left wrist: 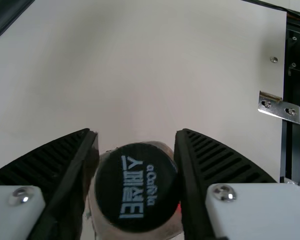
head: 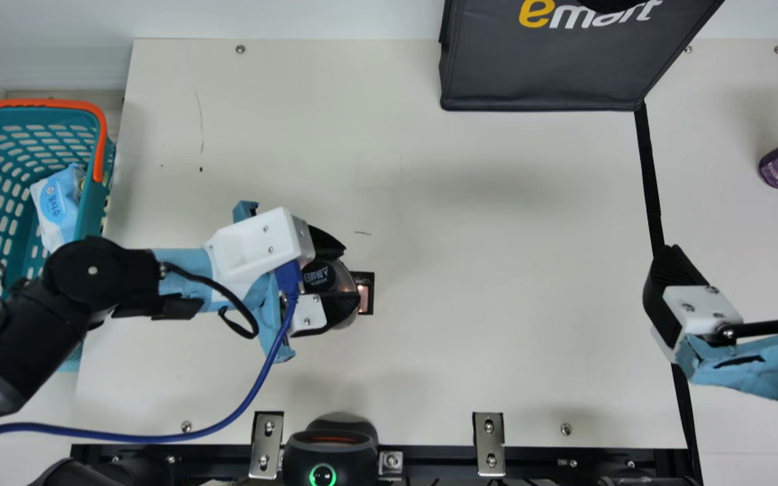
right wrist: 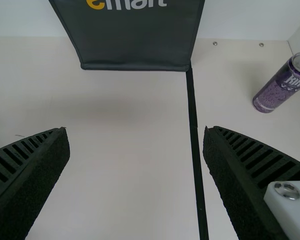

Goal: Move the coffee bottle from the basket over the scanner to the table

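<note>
Here's the coffee bottle [head: 344, 275], left of centre in the frame, and the left gripper [head: 350, 275] has it, ribbed fingers closed in on either side at cap height; out at the right edge, the right gripper [head: 733, 262] waits with its jaws spread wide, nothing between them. The basket [head: 95, 206] sits at the left edge, the bottle well apart from it, right beside a small black-framed square [head: 369, 292] with a lit patch. And here's the danger: that hold looks high, so a bump low down could swing the base and twist the bottle between the fingers. Whether the base touches the table [head: 470, 304] can't be told from here, so letting go too soon might drop or topple it. Set down half across that square, it could rock, if the frame stands proud. The scan may be missed too, should the code face away from the reader or a finger cover it. And watch the blue cable [head: 264, 381], looping toward the scanner [head: 329, 449] at bottom centre: a wide sweep that way might snag it.
</note>
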### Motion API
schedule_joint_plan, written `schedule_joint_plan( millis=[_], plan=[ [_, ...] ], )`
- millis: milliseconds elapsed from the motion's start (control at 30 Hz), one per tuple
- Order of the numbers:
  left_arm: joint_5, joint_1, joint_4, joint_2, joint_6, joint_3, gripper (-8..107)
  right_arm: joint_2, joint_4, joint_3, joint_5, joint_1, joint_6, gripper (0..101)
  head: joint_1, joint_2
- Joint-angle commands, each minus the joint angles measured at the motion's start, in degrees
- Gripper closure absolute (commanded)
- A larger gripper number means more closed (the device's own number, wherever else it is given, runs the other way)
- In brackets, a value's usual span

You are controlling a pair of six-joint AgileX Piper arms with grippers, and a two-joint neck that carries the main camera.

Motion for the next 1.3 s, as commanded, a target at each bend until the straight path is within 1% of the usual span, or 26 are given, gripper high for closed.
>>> schedule_joint_plan(
  millis=[0,133,267,300,433,567,800,900,1067,1267],
  plan=[
    [-0.45,-0.38,0.39,-0.29,-0.84,0.13,37,0.00,0.00,0.00,0.00,0.00,0.00,6,-1.66,0.09],
    [-2.06,-1.41,1.57,-1.54,-3.49,0.33,23,0.00,0.00,0.00,0.04,0.00,0.00,6,-1.66,0.09],
    [-3.89,-2.65,3.76,-3.68,-8.20,0.31,10,0.00,0.00,0.00,0.04,0.00,0.00,6,-1.66,0.09],
    [-4.34,-2.97,4.57,-4.41,-9.75,0.31,9,0.00,0.00,0.00,0.04,0.00,0.00,6,-1.66,0.09],
    [-6.49,-4.05,8.45,-7.78,-17.01,0.38,9,0.00,0.00,0.00,0.04,0.00,0.00,6,-1.66,0.09],
    [-8.28,-4.54,13.80,-11.59,-25.92,0.44,9,0.00,0.00,0.00,0.04,0.00,0.00,6,-1.66,0.09],
    [-9.11,-3.30,26.52,-16.77,-44.25,-0.64,9,0.00,0.00,0.00,0.04,0.00,0.00,6,-1.66,0.09],
    [-8.02,-2.61,32.18,-18.59,-52.48,-1.59,9,0.00,0.00,0.00,0.04,0.00,0.00,6,-1.66,0.09],
    [-4.55,-2.44,40.57,-21.23,-65.76,-3.81,9,0.00,0.00,0.00,0.04,0.00,0.00,6,-1.66,0.09],
    [0.65,-4.91,51.61,-23.25,-82.45,-7.23,9,0.00,0.00,0.00,0.04,0.00,0.00,6,-1.66,0.09]
  ],
)
